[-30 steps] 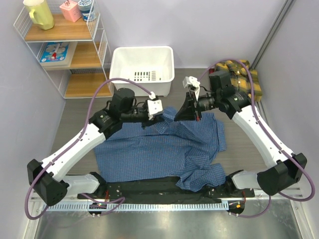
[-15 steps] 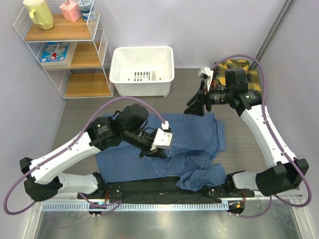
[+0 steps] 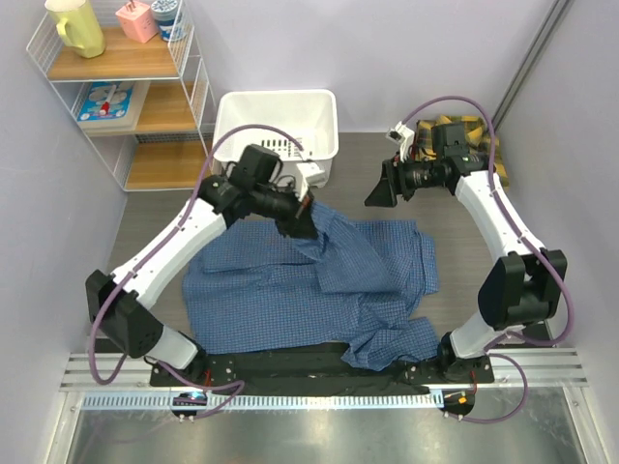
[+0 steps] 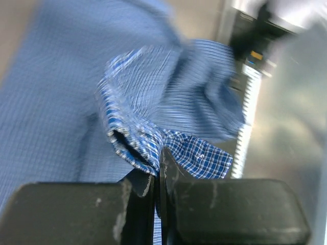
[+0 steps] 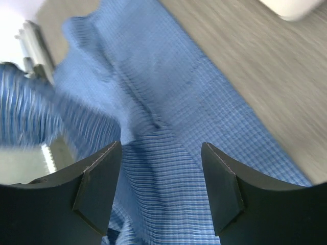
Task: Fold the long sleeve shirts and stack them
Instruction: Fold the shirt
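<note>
The yellow plaid shirt [image 3: 472,123] is mostly hidden behind my right arm, at the far right corner of the bench [image 3: 474,271]. Only some yellow and dark folds show, so I cannot tell how it lies. Both wrist views are blurred, and the fine check of the blue shirt [image 3: 290,300] is smeared in them. From above, the tips of my left end effector [image 3: 302,224] are buried in the cloth and I cannot make them out there.

In its own wrist view, my left end effector is closed tight, with a fold of the blue shirt's edge pinched between the fingers. This fold is lifted above the rest of the shirt, which lies spread and wrinkled in the middle of the bench. My right end effector [image 5: 161,153] stands wide, with nothing between its fingers. It hangs in the air by the far right edge of the blue shirt, apart from the cloth, between the white bin [image 3: 276,121] and the yellow plaid shirt.
</note>
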### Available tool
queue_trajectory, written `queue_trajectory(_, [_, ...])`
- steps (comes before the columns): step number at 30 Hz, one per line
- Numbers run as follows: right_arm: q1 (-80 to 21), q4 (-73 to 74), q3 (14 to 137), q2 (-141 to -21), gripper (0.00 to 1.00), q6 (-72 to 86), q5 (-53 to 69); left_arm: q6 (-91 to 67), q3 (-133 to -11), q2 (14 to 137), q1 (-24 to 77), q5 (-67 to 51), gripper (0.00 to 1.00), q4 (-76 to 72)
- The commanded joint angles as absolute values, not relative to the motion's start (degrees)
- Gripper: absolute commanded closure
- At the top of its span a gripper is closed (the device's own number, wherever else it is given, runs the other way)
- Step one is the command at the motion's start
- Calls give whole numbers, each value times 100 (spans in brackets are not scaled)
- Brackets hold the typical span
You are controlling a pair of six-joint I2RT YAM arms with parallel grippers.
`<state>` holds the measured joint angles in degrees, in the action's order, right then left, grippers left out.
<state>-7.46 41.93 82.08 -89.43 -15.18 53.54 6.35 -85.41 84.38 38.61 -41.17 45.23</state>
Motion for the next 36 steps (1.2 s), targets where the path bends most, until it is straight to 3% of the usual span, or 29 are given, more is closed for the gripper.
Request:
queue_trajectory(1, [-694, 4798, 8771, -9333, 33, -2187, 4826, 149, -8324, 8507, 2990, -4367, 100, 3911])
queue_trajectory(10, [-650, 5791, 8974, -10072, 35, -3014, 4289, 519, -7164, 8815, 1425, -4395, 100, 3955])
queue_trajectory(19, [-650, 6073, 8895, -10555, 41, -3269, 3867, -456, -5890, 8684, 1047, -4325, 100, 3419])
queue_trajectory(25, [-668, 6189, 8675, -10609, 34, -3603, 4315, -616, -6300, 8631, 932, -4647, 99, 3305])
queue_trajectory(30, [-668, 5590, 8630, -10538, 36, -3086, 4605, 330, -7030, 8491, 1396, -5300, 100, 4258])
queue_trajectory(36, [-659, 5222, 9070, -10494, 42, -2479, 5096, 2390, -8102, 7939, 3285, -5230, 100, 6248])
